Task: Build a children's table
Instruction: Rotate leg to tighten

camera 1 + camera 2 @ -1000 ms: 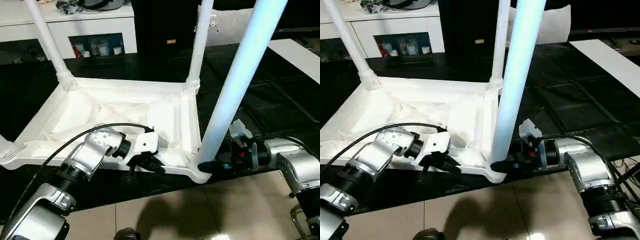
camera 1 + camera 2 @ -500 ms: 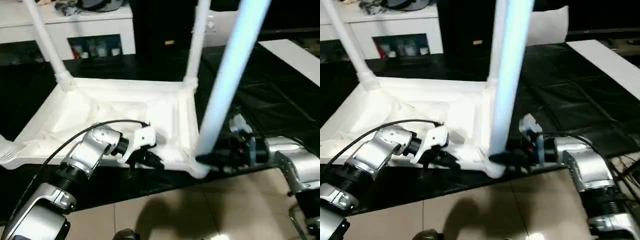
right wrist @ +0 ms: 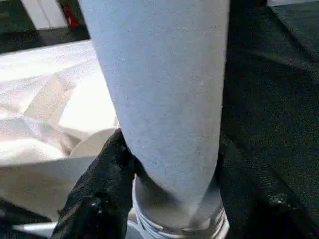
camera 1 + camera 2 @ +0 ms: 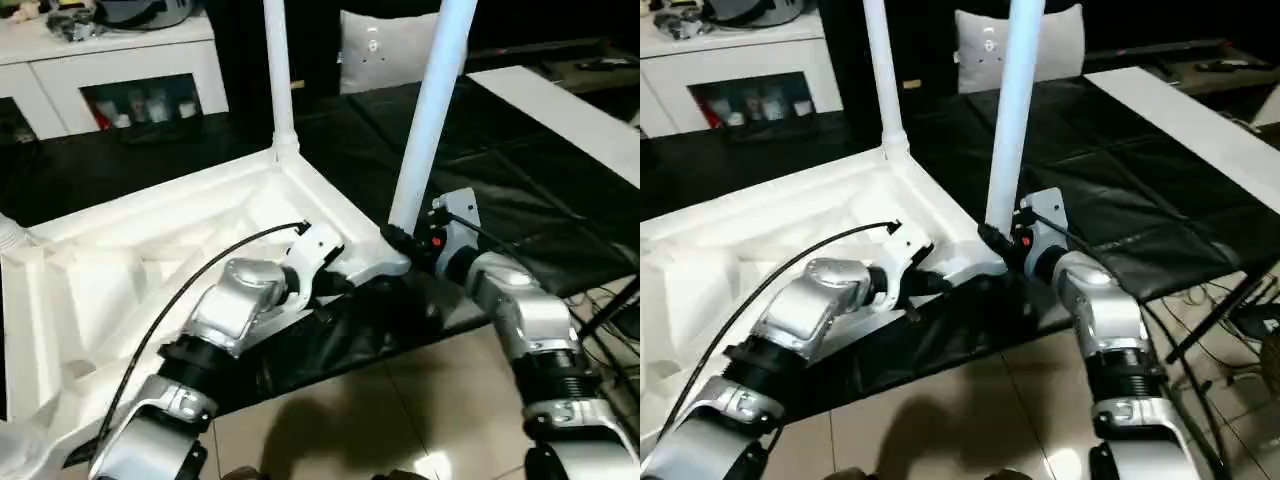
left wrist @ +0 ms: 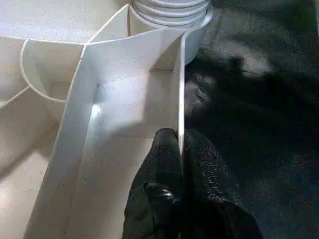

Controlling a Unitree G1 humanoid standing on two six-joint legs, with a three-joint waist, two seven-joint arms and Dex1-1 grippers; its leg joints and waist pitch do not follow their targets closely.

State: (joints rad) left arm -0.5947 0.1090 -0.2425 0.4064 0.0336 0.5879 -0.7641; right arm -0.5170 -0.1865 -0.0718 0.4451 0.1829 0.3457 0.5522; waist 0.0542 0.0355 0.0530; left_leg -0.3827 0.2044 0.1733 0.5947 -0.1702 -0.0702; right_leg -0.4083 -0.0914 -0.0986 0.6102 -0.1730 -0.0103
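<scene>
The children's table lies upside down on the black cover, its white ribbed tabletop facing up. One leg stands in the far corner socket. A second leg stands in the near right corner socket. My right gripper is shut on this leg just above the socket, and in the right wrist view its black fingers press either side of the tube. My left gripper is shut on the thin rim wall of the tabletop, close to the same corner.
The black-covered work table ends near my arms, with tiled floor below. A white cabinet and a grey cushion stand behind. A white board lies at the right. A black cable arcs over my left forearm.
The tabletop has swung round: its right corner, with the held leg, went away from me and its left end came nearer. The view has also shifted. Both grippers kept their holds.
</scene>
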